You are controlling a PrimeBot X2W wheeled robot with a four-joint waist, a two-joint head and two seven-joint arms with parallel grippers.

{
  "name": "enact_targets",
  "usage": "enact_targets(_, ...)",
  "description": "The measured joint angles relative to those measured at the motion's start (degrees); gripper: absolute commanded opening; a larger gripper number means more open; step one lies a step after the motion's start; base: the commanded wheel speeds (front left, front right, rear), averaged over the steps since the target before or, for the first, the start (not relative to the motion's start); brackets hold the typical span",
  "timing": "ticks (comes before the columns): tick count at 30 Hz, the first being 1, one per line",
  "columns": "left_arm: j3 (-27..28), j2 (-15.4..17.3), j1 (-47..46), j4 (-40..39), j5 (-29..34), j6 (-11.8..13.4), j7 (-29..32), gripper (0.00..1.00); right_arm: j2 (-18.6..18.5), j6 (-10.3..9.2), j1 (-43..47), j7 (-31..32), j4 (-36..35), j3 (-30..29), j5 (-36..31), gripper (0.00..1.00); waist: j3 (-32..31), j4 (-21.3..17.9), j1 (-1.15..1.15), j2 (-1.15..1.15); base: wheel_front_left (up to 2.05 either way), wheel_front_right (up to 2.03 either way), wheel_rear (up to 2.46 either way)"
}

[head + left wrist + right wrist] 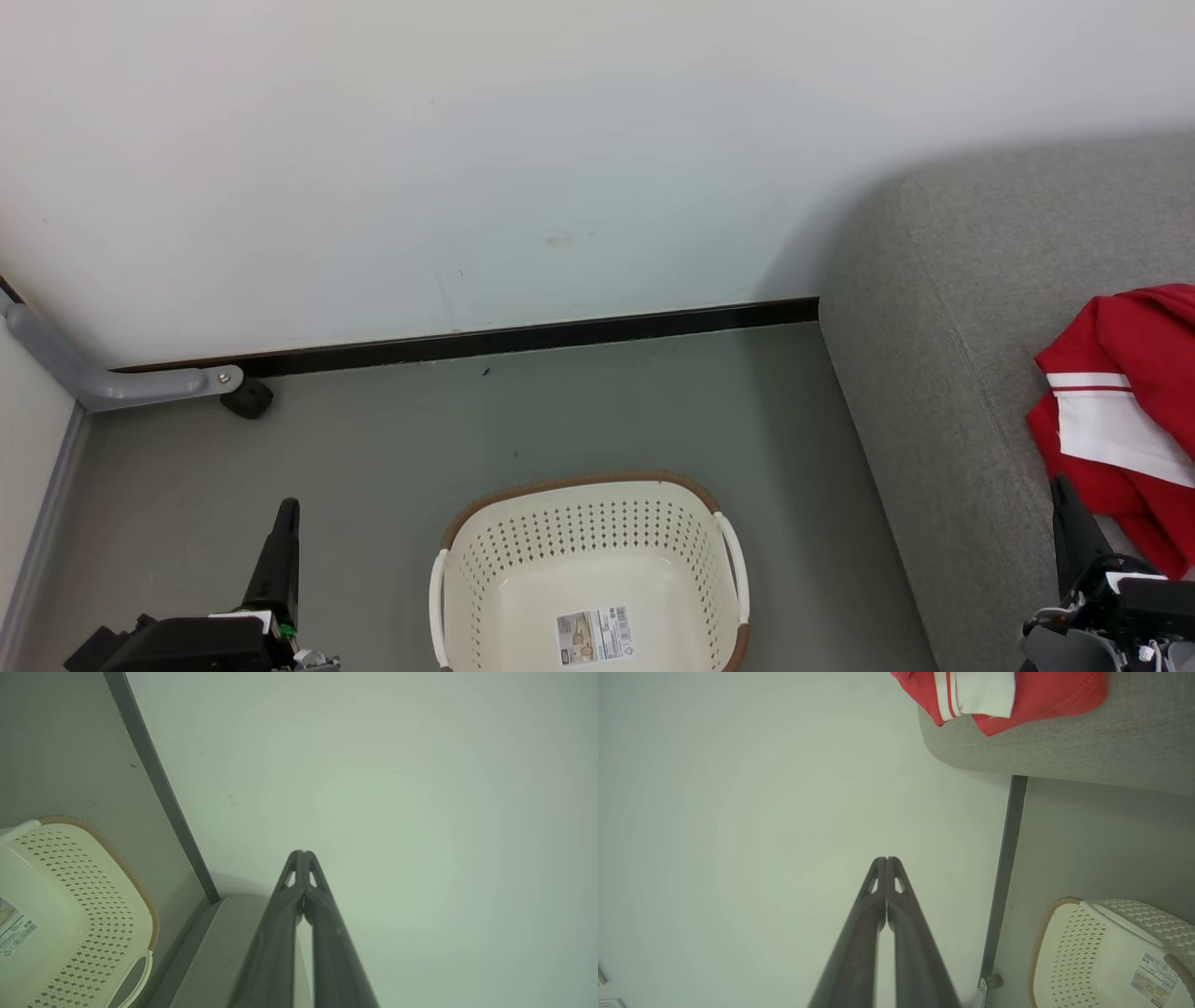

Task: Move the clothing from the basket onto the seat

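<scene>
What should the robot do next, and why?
Probably just rest, maybe after a last look. The basket looks empty, with only its label sticker on the bottom, and the red clothing lies on the grey seat. The left gripper and right gripper are shut, holding nothing.

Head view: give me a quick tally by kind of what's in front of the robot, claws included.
Basket: 1, no clothing visible inside
Seat: 1
Red clothing heap: 1, lying on the seat
Claws: 2, left claw and right claw, both shut
Total: 5
</scene>
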Motion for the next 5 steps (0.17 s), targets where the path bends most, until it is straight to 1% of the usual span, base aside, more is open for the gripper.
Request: enact_targets(5, 0.0, 0.0, 0.0, 0.0, 0.0, 0.0, 0.0, 0.00, 0.0, 0.00, 0.0, 0.0, 0.0, 0.0, 0.0, 0.00, 0.0, 0.0, 0.00, 0.00, 0.00, 0.00, 0.00)
